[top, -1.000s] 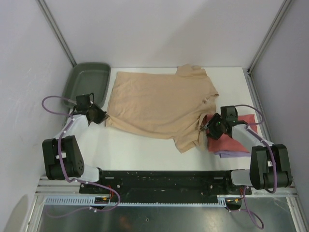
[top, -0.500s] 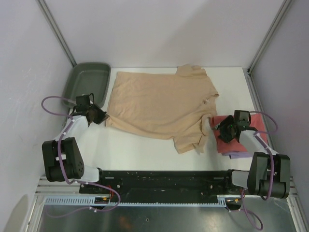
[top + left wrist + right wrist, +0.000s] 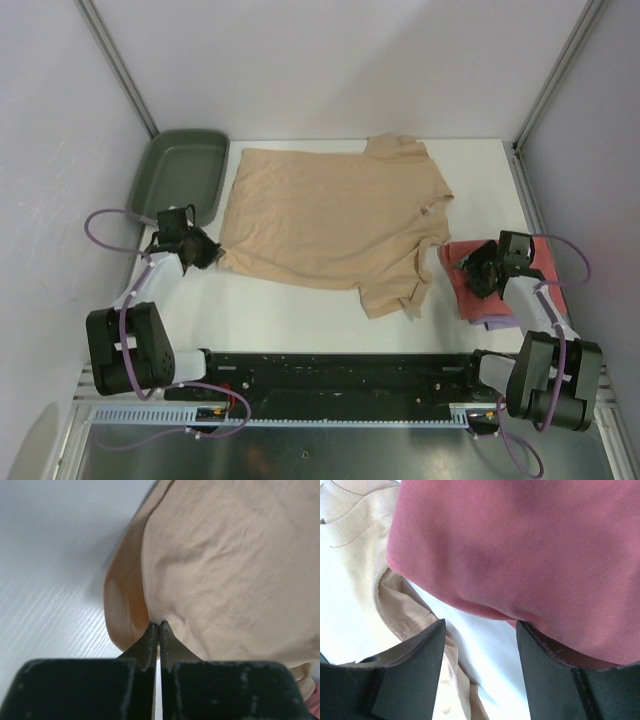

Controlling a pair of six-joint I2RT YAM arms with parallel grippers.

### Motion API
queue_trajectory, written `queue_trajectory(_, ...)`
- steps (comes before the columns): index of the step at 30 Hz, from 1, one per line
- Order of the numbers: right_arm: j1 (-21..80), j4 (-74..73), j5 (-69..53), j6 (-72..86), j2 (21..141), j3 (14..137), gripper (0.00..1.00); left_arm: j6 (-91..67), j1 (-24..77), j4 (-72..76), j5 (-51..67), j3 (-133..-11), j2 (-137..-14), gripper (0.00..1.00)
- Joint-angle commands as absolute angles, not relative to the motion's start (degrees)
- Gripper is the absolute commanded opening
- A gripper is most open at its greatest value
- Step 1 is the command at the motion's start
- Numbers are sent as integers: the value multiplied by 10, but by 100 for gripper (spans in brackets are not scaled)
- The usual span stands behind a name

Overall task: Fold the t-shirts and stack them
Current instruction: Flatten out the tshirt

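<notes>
A tan t-shirt (image 3: 335, 215) is seen spread flat across the middle of the white table (image 3: 290, 310); in the top view its collar is turned toward 3 o'clock and its hem toward 9 o'clock, with one sleeve at 12 o'clock and the other at 5 o'clock.

The left gripper (image 3: 205, 255) is placed at the shirt's 8 o'clock corner, on the hem; in the left wrist view its fingers are shown pressed together, with a small ridge of tan cloth pinched between the tips, and the hem edge is curled up beside them over the table.

A coral-red t-shirt (image 3: 465, 292) is found folded to a small rectangle at 4 o'clock on the table, just beside the tan shirt's near sleeve; it is laid on a lavender t-shirt (image 3: 488, 323), of which only a strip is seen at the stack's 6 o'clock edge.

The right gripper (image 3: 478, 270) is held over the 10 o'clock part of the coral-red fold; in the right wrist view its fingers are spread well apart, with bare table and the rounded coral-red edge seen between them, and nothing is clamped; whether one finger is touched by the cloth cannot be told.

A dark green tray (image 3: 185, 170) is set at 10 o'clock on the table, just beside the far corner of the hem.
</notes>
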State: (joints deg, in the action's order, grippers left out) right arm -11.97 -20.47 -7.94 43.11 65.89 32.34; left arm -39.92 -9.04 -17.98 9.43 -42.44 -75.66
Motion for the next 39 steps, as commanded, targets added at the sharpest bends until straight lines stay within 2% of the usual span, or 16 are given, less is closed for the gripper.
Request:
queue_trajectory(1,-128,-226,-62,410,634,322,63,-374,-96,-193,64,-413,-714,0)
queue_trajectory(5,-92,-244,-79,406,603,327,63,-363,-96,-198,62,-409,-709,4)
queue_trajectory(12,78,-308,-16,447,553,323,64,-351,-96,-200,68,-412,-709,13)
queue_trajectory(14,128,-316,16,463,551,322,64,-346,-96,-201,67,-413,-709,19)
queue_trajectory(19,183,-317,47,482,578,319,59,-337,-96,-214,39,-411,-690,48)
queue_trajectory(22,183,-307,48,474,591,319,53,-335,-96,-234,-7,-410,-661,52)
queue_trajectory(24,176,-301,45,463,601,319,42,-339,-95,-250,-38,-406,-643,52)
queue_trajectory(27,148,-300,36,444,613,319,17,-356,-96,-267,-66,-393,-622,51)
queue_trajectory(30,101,-306,15,419,609,319,3,-375,-96,-273,-61,-374,-615,46)
queue_trajectory(35,86,-306,-21,405,598,319,0,-409,-89,-273,-42,-341,-629,36)
queue_trajectory(39,98,-299,-26,408,606,319,0,-423,-80,-266,-49,-330,-651,35)
